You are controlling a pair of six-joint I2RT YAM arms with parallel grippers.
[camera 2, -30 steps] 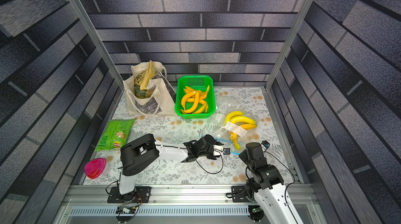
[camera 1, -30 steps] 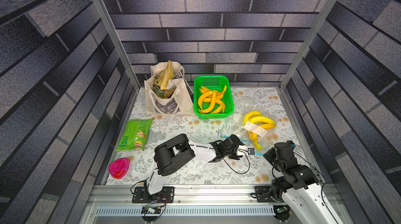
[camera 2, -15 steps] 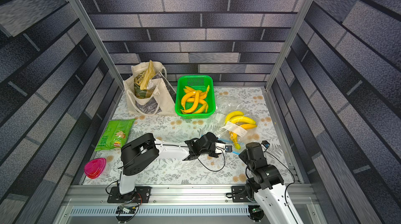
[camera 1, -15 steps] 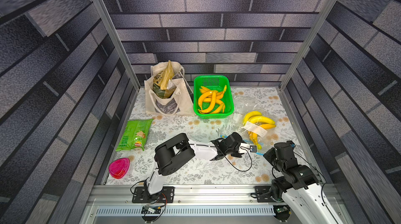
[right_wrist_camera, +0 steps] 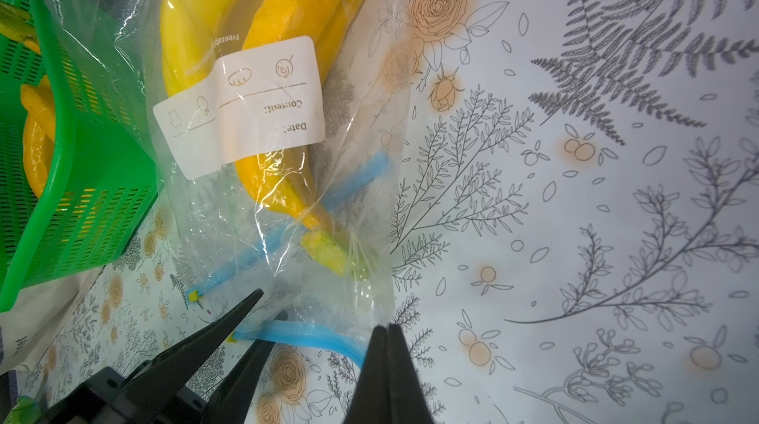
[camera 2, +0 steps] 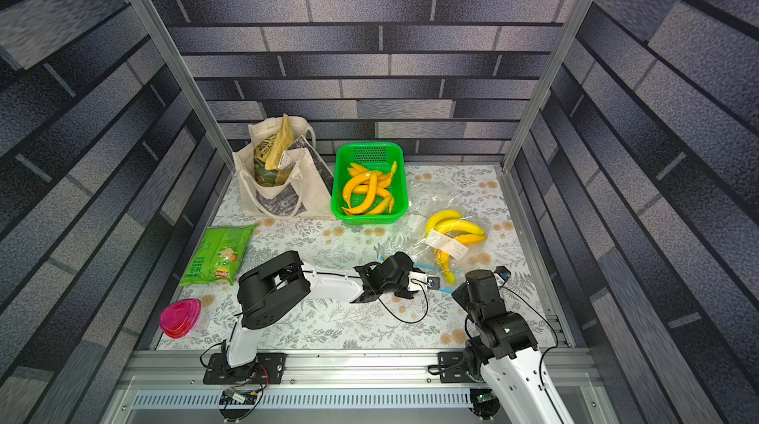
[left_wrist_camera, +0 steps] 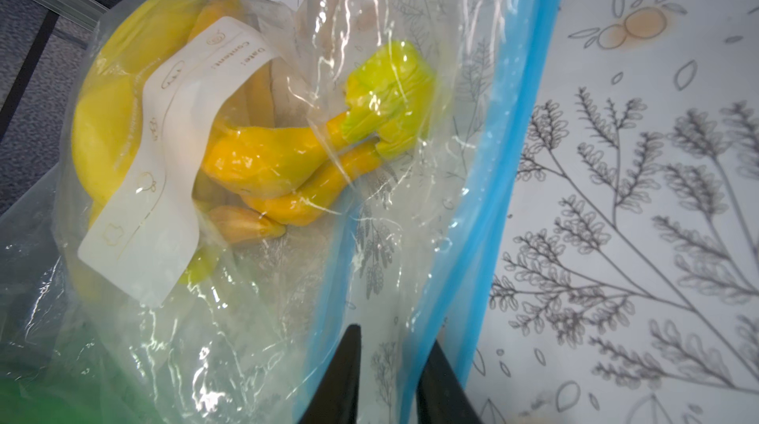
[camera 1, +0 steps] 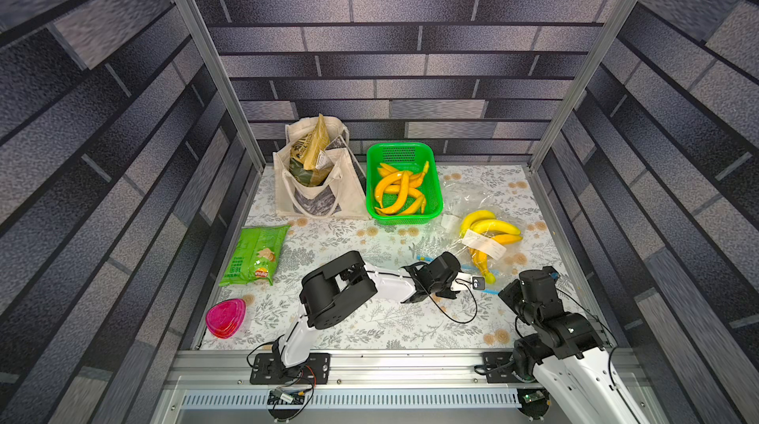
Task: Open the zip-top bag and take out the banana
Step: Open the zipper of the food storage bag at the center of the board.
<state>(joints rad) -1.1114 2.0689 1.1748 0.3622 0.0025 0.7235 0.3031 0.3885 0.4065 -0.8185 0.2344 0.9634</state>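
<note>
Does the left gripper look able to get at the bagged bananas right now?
Probably not: the clear zip-top bag covers the bananas, and the left gripper is only at its blue zip strip.

Tote (camera 1: 349,196), grn basket (camera 1: 400,151), chips (camera 1: 254,255), pink container (camera 1: 226,317)

The left arm (camera 1: 390,284) has long white parts and big black joints. The right arm (camera 1: 575,379) looks the same, with white tubes and black blocky joints. A thin black cable (camera 1: 451,321) runs in a loop off the left arm. Each arm has a flat black plate (camera 1: 263,366) with small screws at its foot. The left gripper (left_wrist_camera: 394,335) has two thin black fingers (left_wrist_camera: 345,381) with pointed tips. The right gripper (right_wrist_camera: 386,327) has the same.
</note>
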